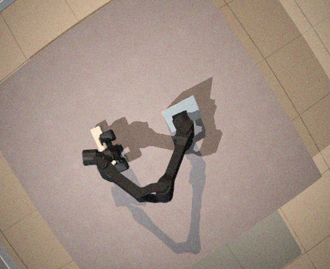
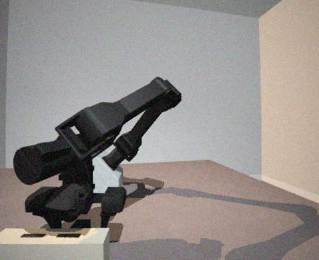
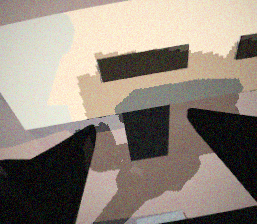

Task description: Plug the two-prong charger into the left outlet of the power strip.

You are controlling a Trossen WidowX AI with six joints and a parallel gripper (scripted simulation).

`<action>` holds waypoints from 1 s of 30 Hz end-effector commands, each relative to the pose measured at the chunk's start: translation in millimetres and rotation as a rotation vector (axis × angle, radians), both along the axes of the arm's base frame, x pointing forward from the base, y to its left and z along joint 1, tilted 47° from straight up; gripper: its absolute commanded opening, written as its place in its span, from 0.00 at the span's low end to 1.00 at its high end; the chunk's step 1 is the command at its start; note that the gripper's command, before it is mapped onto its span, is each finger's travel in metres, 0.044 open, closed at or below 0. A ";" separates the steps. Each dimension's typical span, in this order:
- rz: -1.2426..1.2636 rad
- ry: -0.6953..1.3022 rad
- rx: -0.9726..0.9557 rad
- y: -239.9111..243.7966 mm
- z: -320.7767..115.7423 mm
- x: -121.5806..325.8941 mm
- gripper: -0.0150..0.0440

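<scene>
So the gripper (image 1: pixel 114 151) (image 2: pixel 79 225) (image 3: pixel 141 121) is wide open and isn't gripping anything. The dark block I take to be the charger (image 2: pixel 82 223) (image 3: pixel 148 134) shows in the gap between its two fingertips in the wrist view, apart from both. Can't really tell how far below the tips it sits, and I can't make out its prongs either.

The power strip (image 1: pixel 96 134) (image 2: pixel 46 251) (image 3: pixel 35 75) is right by the gripper, past the charger in the wrist shot. Its two outlets (image 2: pixel 69 235) (image 3: pixel 143 63) look like plain dark slots, and the charger is outside them, beside the strip. One slot is cut off at the wrist picture's edge.

From the top, the gripper and arm (image 1: pixel 123 182) (image 2: pixel 139 99) cover part of the strip, and I can't pick out the charger or slots there. The top and exterior shots also show the pale block (image 1: pixel 179 104) (image 2: pixel 106 177) under the arm's base, well away from the gripper.
</scene>
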State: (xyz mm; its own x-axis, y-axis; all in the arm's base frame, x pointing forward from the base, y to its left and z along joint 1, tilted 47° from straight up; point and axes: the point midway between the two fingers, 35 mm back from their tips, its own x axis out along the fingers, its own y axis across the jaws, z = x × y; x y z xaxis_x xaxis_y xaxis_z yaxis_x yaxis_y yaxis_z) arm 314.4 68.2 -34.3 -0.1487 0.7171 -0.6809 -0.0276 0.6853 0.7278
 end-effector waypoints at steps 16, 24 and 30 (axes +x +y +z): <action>-0.002 -0.012 0.007 0.2 -0.1 -6.2 1.00; -0.002 -0.011 0.007 -0.6 0.0 -11.9 1.00; -0.002 -0.011 0.007 -1.4 0.1 -18.3 1.00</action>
State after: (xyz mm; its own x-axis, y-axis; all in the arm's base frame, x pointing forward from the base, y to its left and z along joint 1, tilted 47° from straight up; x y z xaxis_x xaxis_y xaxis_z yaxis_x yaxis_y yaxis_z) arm 300.4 67.3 -34.6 -0.1406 0.7209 -0.6786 -0.0329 0.6816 0.7309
